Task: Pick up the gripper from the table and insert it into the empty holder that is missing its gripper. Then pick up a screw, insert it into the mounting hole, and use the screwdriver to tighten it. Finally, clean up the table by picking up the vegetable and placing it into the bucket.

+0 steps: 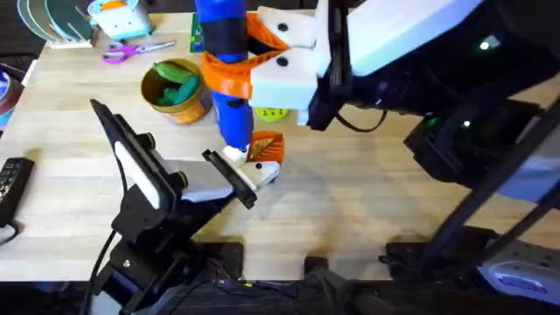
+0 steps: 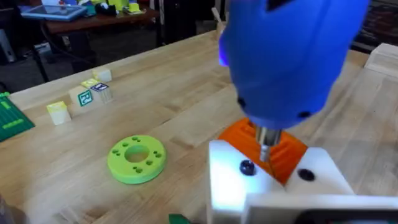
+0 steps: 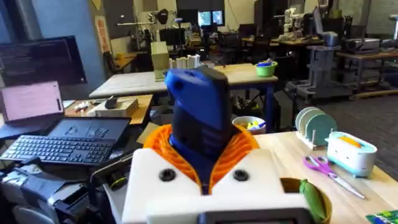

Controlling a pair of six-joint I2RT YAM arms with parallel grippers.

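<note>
Right gripper [image 1: 241, 66] clamps blue screwdriver [image 1: 229, 79] (upright), tip on holder [image 1: 254, 171]; left gripper's state unclear.

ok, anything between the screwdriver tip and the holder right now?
Nothing visible. The screwdriver, held in the right end effector, points down with its metal tip just over the holder, beside the orange gripper. Can't tell whether the tip touches a screw.
</note>
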